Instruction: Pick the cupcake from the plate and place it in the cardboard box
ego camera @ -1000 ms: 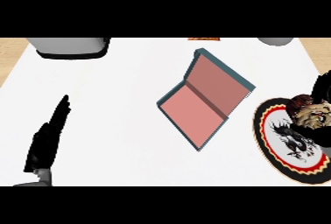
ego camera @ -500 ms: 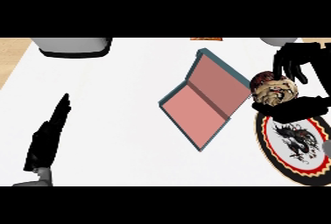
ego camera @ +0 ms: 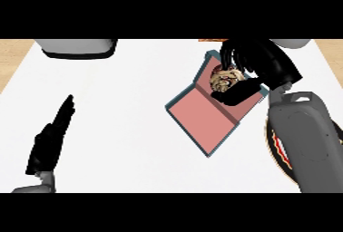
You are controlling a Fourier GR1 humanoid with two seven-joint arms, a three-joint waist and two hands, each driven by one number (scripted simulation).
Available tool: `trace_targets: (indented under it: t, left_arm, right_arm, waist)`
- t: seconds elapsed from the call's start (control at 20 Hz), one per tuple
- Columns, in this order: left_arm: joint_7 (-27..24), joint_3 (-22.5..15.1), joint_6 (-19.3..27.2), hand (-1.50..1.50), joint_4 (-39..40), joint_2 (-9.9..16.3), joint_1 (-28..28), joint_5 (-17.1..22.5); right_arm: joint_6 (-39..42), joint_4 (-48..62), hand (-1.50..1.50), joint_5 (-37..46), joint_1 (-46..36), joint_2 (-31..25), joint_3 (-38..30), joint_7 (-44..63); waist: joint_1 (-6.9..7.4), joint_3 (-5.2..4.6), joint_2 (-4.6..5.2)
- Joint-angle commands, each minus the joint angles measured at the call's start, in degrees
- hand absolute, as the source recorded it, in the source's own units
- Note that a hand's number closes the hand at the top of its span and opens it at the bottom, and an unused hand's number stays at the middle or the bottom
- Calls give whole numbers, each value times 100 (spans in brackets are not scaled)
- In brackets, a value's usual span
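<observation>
Cupcake [ego camera: 223, 78], R hand [ego camera: 258, 61] fingers curled round it, now over box [ego camera: 201, 120] (was by plate [ego camera: 280, 149]).

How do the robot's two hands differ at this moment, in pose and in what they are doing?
The left hand lies with straight fingers at the lower left, holding nothing; the right hand is curled round the cupcake. The left hand sits over bare counter, far from the cardboard box; the right hand is over the box's upper compartment. Both are black.
</observation>
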Motion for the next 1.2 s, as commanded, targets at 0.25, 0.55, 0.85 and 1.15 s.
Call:
trace_targets:
  t: [0.25,0.55,0.85,1.15]
  left_arm:
    - [-216,-104,226,0,329,-282,-99,-161]
    - [-212,205,-116,0,154,63,53,70]
    - [3,88,-60,0,-125,-53,65,47]
    - [-3,-49,49,0,-51,-157,129,-141]
  right_arm:
    - [-910,2332,-150,621,-619,812,36,-195]
    - [-1584,3097,-150,710,-521,1032,-130,-1033]
    - [-2611,3271,-150,-87,-642,1259,-963,-1504]
    - [-2348,2797,-150,-1181,-849,1061,-2018,-1577]
  waist:
    - [25,1,30]
    - [-30,3,1]
    - [28,8,24]
    - [-85,7,-12]
